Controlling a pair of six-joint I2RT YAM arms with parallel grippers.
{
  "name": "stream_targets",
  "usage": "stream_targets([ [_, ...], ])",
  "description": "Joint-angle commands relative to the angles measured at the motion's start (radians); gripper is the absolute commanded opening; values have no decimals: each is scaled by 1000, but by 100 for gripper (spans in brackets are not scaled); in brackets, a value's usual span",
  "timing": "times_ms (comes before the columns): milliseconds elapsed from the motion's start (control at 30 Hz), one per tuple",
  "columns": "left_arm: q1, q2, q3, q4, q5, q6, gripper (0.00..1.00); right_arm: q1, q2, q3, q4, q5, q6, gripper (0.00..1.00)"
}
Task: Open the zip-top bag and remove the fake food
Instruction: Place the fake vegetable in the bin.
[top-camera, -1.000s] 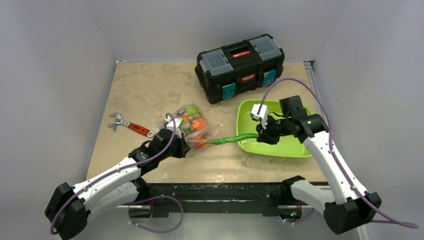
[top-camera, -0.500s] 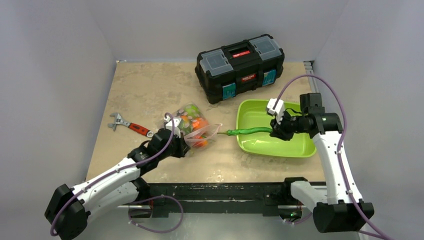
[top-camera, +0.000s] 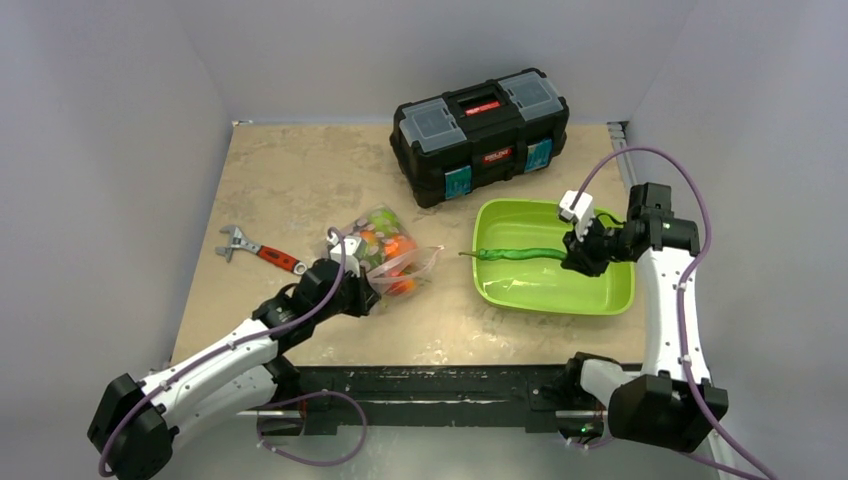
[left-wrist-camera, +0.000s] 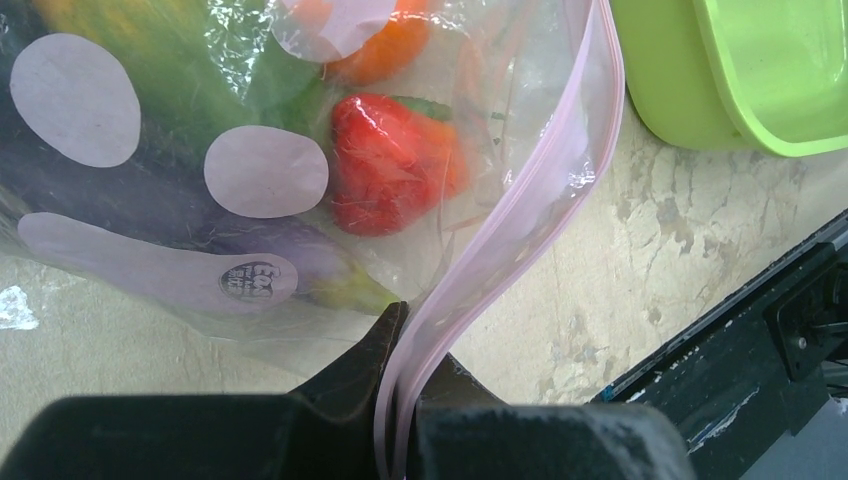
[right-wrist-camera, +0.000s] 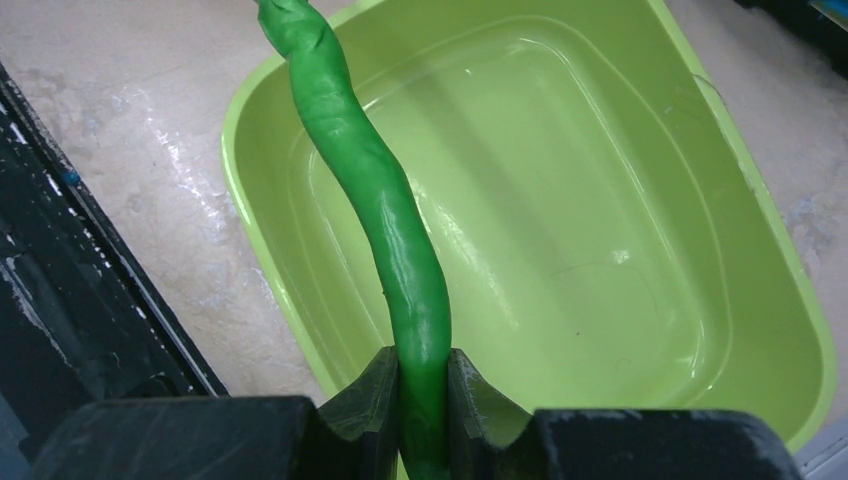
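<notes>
The clear zip-top bag (top-camera: 385, 250) lies mid-table with its mouth open to the right. In the left wrist view a red pepper (left-wrist-camera: 392, 162), an orange piece (left-wrist-camera: 385, 48) and a purple eggplant (left-wrist-camera: 200, 225) show through the bag (left-wrist-camera: 230, 290). My left gripper (top-camera: 358, 292) (left-wrist-camera: 405, 345) is shut on the pink zip strip (left-wrist-camera: 520, 240). My right gripper (top-camera: 577, 256) (right-wrist-camera: 423, 385) is shut on a long green pepper (top-camera: 518, 254) (right-wrist-camera: 385, 215) and holds it level over the lime-green tray (top-camera: 590, 298) (right-wrist-camera: 620, 230).
A black toolbox (top-camera: 480, 134) stands at the back, behind the tray. A red-handled wrench (top-camera: 258, 251) lies left of the bag. The table's front edge and black rail (top-camera: 430, 380) run below both grippers.
My right gripper has drawn the green pepper out of the bag and carried it right, over the tray. The left gripper keeps its hold on the zip strip.
</notes>
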Motion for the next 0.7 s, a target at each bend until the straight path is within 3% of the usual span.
stream_targets([
  [0, 9, -18, -13, 55, 10, 14, 0, -52, 14, 13, 4, -40, -61, 0],
  [667, 9, -50, -34, 85, 56, 25, 0, -156, 143, 14, 2, -44, -158, 5],
])
